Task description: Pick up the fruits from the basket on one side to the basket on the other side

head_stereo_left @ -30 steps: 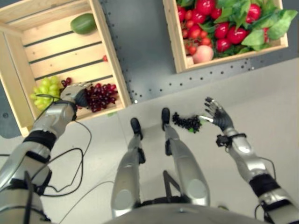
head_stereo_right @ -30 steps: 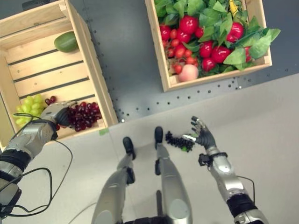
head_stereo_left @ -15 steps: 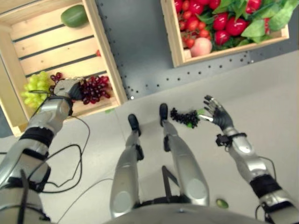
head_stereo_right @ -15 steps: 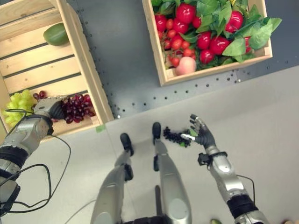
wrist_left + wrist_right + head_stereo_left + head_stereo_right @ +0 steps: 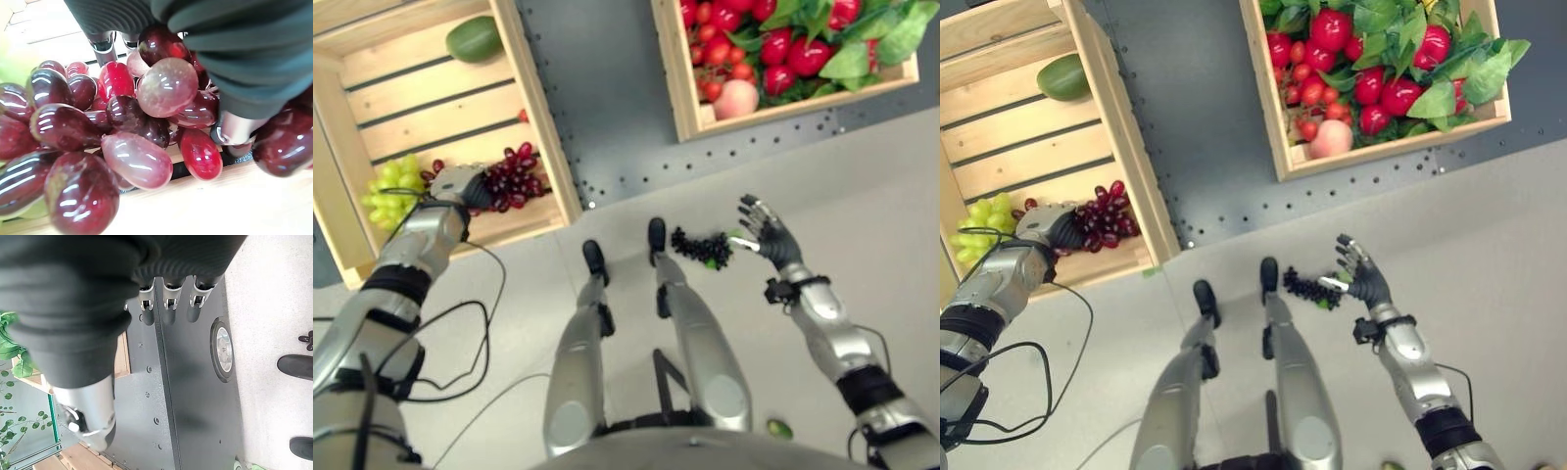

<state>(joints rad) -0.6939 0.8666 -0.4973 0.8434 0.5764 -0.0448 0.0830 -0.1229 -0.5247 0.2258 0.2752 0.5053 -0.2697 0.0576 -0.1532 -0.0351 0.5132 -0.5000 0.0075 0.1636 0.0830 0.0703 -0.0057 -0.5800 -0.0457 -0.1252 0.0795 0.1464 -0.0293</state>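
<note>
Two wooden crates stand on a dark grey wheeled cart. The left crate [image 5: 543, 147] is mostly bare boards. The right crate [image 5: 1273, 127] is packed with red fruits [image 5: 1332, 24], green leaves [image 5: 1430, 98] and one pink peach [image 5: 1331, 138] at its near edge.

In the left crate lie a green avocado [image 5: 475, 39] near the far side, a bunch of green grapes [image 5: 386, 191] near the front, and a bunch of red grapes [image 5: 514, 176] just beside them. The red grapes are dark red, round and shiny, some lighter pink.

The left hand [image 5: 460, 184] is down inside the left crate, between the two bunches, with its fingers curled round the red grapes. The left wrist view shows this from very close: the grapes [image 5: 122, 132] bulge past the hand's dark cover [image 5: 230, 44], the silver fingers poke in among them, and the bunch lies on the crate's pale boards.

The right hand [image 5: 766, 235] is held up over the light floor [image 5: 881, 225], well apart from both crates, fingers spread and straight, holding nothing. A bunch of black grapes [image 5: 702, 247] lies on the floor near it. The right wrist view shows its straight fingers [image 5: 168, 308] in front of the dark cart [image 5: 195, 396].

A small green fruit [image 5: 779, 428] lies on the floor near the bottom.
</note>
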